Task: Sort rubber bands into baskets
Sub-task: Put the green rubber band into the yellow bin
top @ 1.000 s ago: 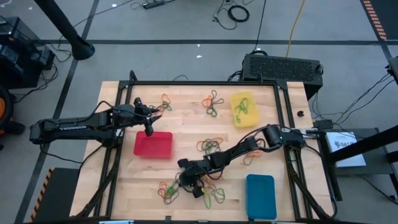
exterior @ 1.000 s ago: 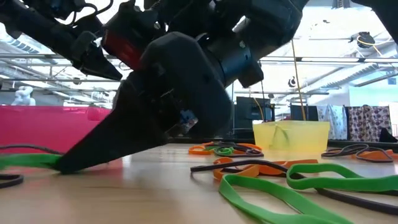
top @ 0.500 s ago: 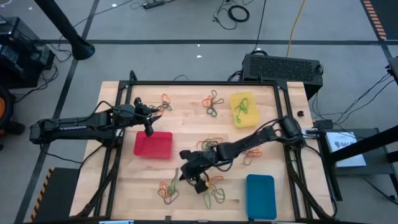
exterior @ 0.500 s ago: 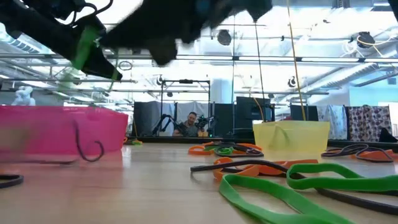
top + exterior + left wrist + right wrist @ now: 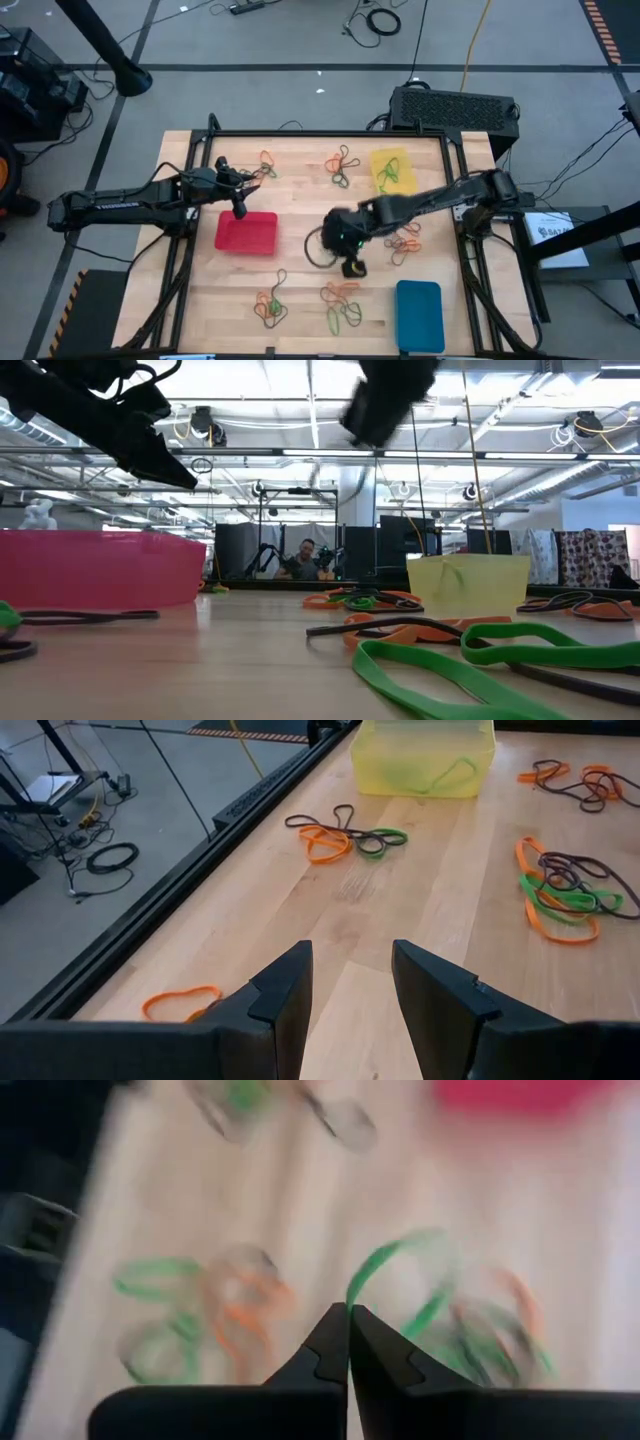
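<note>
While right pincer (image 5: 348, 1320) grips green rubber band (image 5: 385, 1260), left pincer (image 5: 350, 982) gapes; no legible writing.

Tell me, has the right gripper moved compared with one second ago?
Yes. In the high view the right gripper, shut on a green rubber band, went from near the table's front edge toward the yellow basket.

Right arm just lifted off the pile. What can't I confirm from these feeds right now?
- Right gripper: shut on a green band, but the right wrist view is smeared; any second band can't be told.
- High view: right gripper is blurred; a dark loop shows beside it.
- Blue basket: contents not visible.
- Left gripper: open, empty above the table.
</note>
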Robot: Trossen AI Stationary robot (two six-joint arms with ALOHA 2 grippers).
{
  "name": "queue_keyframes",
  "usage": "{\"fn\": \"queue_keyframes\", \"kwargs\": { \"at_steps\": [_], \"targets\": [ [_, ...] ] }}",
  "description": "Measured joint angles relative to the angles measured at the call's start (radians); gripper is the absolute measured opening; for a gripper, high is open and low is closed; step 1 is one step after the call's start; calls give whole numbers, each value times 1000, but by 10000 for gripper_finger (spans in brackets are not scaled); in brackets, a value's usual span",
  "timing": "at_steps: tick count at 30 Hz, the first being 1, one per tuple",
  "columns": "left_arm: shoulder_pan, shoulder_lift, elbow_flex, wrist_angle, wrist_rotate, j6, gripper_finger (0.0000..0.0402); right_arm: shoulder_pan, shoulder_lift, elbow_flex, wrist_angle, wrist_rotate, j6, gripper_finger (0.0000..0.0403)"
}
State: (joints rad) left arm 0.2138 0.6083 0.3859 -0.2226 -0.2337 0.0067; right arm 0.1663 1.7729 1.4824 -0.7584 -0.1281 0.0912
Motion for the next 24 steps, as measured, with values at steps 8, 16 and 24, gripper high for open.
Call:
{"fn": "queue_keyframes", "kwargs": {
  "at_steps": [8,16,24],
  "targets": [
    [0,0,0,-4,0,-1,148,-253,-146,-114,-239,107,4,0],
    [0,0,0,54,-7,1,148,-538,-295,-353,-231,103,-78,0],
    [0,0,0,100,-17,62,148,-730,-324,-487,-156,153,-64,7]
  ]
}}
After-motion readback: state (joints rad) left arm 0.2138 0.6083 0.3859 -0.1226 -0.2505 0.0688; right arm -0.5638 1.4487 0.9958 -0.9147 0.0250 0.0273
